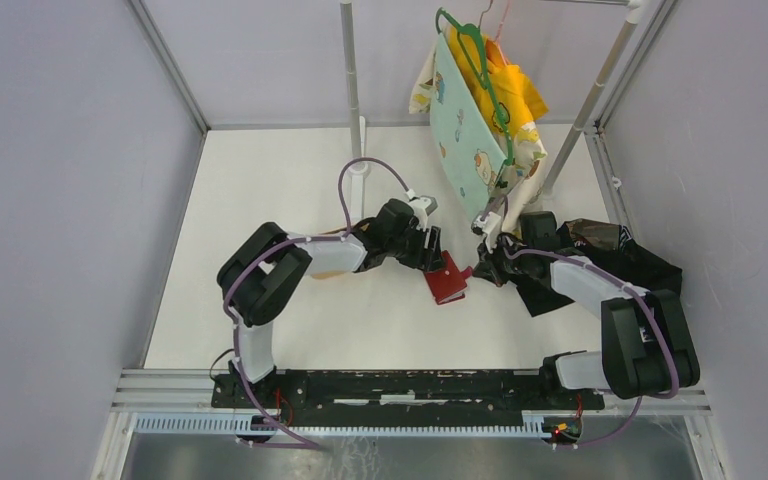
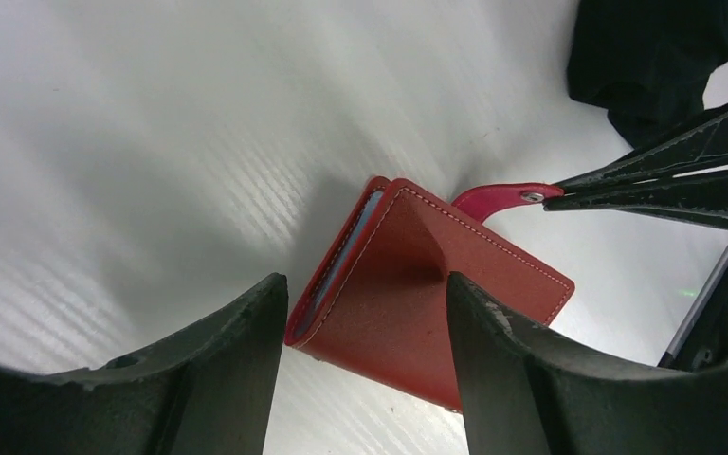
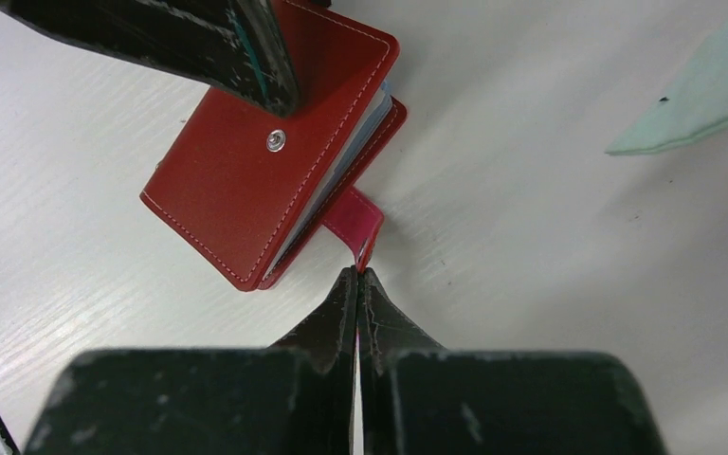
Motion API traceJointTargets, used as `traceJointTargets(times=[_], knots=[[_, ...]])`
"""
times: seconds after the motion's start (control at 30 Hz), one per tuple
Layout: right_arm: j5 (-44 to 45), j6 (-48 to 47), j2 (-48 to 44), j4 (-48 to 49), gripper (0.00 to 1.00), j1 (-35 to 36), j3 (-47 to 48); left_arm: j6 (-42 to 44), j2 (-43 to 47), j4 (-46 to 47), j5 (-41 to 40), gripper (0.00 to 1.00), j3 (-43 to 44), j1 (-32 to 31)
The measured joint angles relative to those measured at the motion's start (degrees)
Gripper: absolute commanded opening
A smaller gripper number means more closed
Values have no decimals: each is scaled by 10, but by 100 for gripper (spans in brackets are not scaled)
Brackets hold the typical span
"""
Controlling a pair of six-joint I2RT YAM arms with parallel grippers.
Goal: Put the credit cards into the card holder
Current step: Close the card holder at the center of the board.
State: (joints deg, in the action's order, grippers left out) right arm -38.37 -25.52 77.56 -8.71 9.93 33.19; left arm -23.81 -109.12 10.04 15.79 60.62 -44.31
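Right gripper (image 3: 357,275) was fully closed; we recorded its two fingertips pinching the tip of the snap tab (image 3: 355,220) on the card holder (image 3: 246,180). The left gripper (image 2: 365,282) stood part open astride the card holder, with one finger (image 3: 199,47) laid across the upper cover. We could not tell how firmly it pressed.

We logged the remaining items in descending size. The white table (image 1: 260,200) carried the work. A mint-green cloth (image 1: 465,120) hung on a green hanger (image 1: 475,50) at the far side. Black fabric (image 1: 650,265) lay beside the right arm. The card holder sat near the table's middle, between the two grippers, its covers nearly closed.

In the right wrist view its long axis ran from lower left to upper right, oblique to that gripper's fingers. The tab left the long edge nearest that gripper and pointed at its fingertips.

Only the right wrist view and the top view showed the cover stud (image 3: 274,140). Only the left wrist view showed the tab stud (image 2: 531,196), just at the right fingertips. The top view rendered the cover stud as a small pale dot.

Both wrist views showed pale blue-grey layers (image 3: 376,106) between the covers; we could not tell cards from lining.
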Motion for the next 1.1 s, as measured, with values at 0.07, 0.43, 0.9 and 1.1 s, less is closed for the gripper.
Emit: traceJointTargets(times=[0.07,0.43,0.9,1.1], knots=[[0,-3,-2,0,0,2,1,6,-12,-8,12,57,11,1],[1,-43,-12,-14,0,20,5,7,-9,-5,41,20,-11,2],[29,-174,-9,-93,0,117,24,-121,85,62,-81,25,-146,-98],[36,-252,-16,-133,0,118,25,-149,152,69,-111,37,-209,-104]])
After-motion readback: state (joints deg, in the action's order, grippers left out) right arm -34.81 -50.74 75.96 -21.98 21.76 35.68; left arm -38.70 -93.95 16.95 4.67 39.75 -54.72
